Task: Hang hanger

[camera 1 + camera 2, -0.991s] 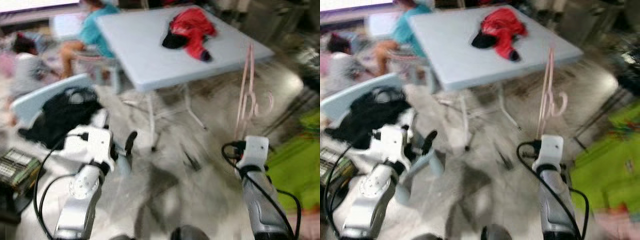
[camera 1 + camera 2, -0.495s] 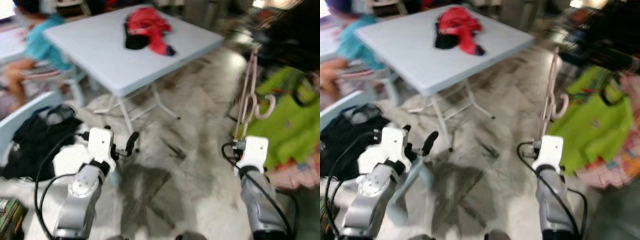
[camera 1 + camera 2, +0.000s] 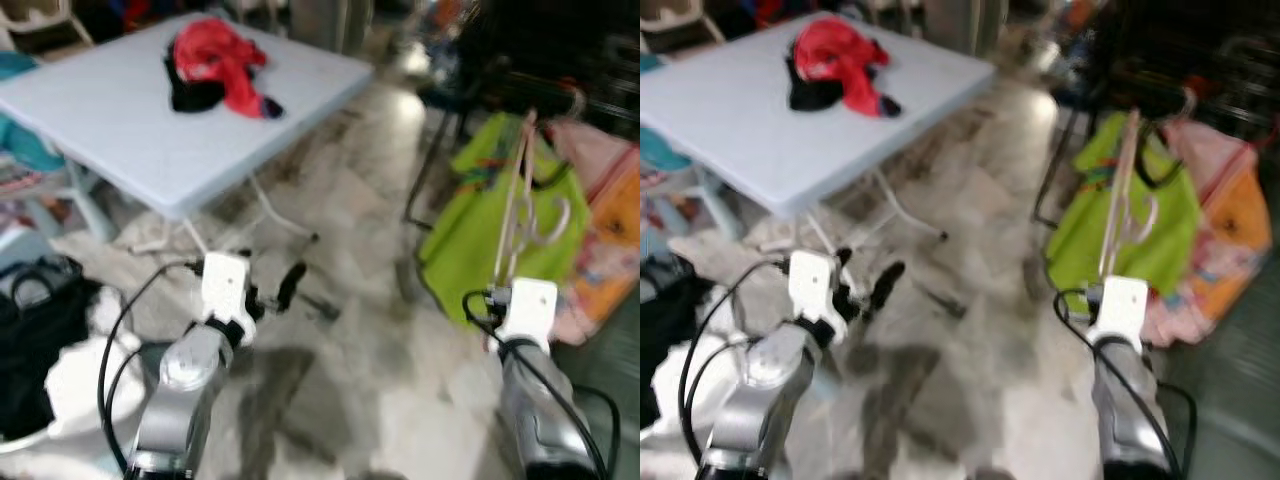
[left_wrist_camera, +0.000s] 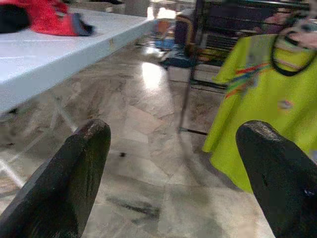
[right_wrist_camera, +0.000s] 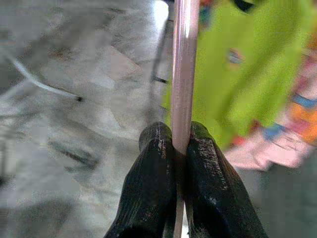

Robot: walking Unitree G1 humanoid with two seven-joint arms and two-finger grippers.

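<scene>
Indoors: marble floor [image 3: 350, 330], grey table [image 3: 120, 120] left, green shirt [image 3: 480, 230] right.

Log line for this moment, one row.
right gripper: shut on pink hanger | left gripper: open, idle | ahead: lime green shirt hanging on rack

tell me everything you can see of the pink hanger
The pink hanger is thin and pale, looking like plastic. It stands nearly upright, one end clamped in the right pincer, whose black fingers press it from both sides. Its curved hook sticks out sideways partway up. It is held in the air before the lime green shirt; blur hides finer detail.
</scene>
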